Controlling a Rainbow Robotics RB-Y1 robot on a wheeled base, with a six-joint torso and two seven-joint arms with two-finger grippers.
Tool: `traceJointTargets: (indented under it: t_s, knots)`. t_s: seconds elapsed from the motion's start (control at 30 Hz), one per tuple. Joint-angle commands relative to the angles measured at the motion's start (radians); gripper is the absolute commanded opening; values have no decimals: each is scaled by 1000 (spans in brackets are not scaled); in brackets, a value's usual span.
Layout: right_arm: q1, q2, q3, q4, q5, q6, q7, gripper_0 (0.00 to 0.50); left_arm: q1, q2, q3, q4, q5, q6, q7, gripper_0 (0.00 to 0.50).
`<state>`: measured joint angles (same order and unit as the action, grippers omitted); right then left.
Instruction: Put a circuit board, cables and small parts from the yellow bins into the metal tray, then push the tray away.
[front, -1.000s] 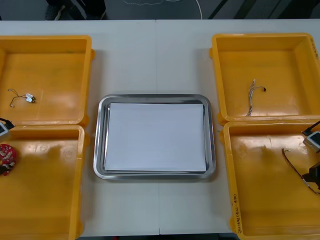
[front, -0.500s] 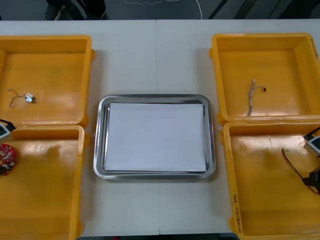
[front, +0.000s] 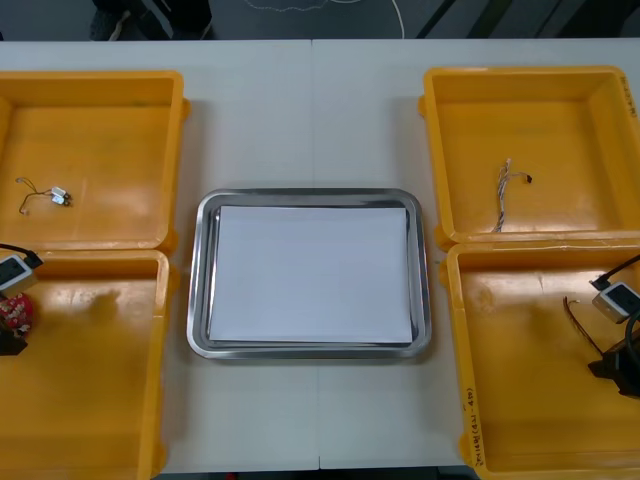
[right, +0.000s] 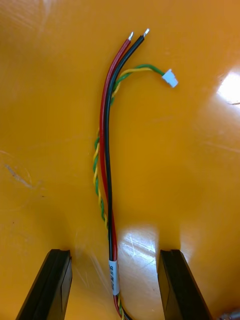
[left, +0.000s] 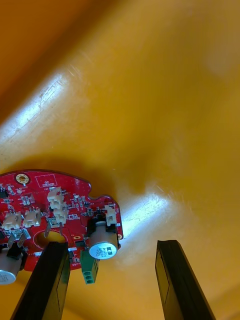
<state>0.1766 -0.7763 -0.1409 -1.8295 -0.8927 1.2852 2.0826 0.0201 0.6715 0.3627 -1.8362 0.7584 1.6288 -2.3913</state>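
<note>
electronics lab bench: yellow bins (front: 90, 160), circuit board (left: 55, 220), loose cables (right: 107, 150).

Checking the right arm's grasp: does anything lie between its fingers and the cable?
Nothing visible: the open right gripper hangs over the cable in the near right bin. The left gripper hangs over the board.

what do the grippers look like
Both have two flat black fingers with squared tips: left gripper in the near left bin, right gripper in the near right bin. Each wrist carries a small pale box with a black wire.
</note>
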Motion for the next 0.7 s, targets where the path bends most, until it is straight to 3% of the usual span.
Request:
traceJointTargets:
  t_s: [0.03, 0.23, 0.33, 0.37, 0.4, 0.43, 0.47, 0.7]
  knots:
    - [21, -44, 34, 22, -12, -37, 37, 500, 26, -12, -19, 20, -10, -32, -40, 500]
    - [24, -44, 34, 26, -6, -40, 42, 500, 26, -12, -22, 26, -14, -41, -42, 500]
    - [26, -44, 34, 27, -5, -38, 40, 238, 26, -13, -25, 31, -14, -40, -43, 500]
    - [26, -44, 34, 26, -5, -38, 40, 206, 27, -13, -24, 32, -14, -40, -43, 500]
    - [26, -44, 34, 26, -3, -38, 37, 206, 26, -13, -25, 32, -14, -41, -43, 500]
    - [27, -44, 34, 26, -3, -38, 37, 27, 26, -13, -27, 32, -14, -41, -42, 500]
    - [27, -44, 34, 26, -3, -40, 37, 0, 26, -13, -27, 32, -16, -41, -43, 500]
    - [27, -44, 24, 27, -25, -38, 36, 0, 27, -24, -30, 32, -28, -41, -42, 500]
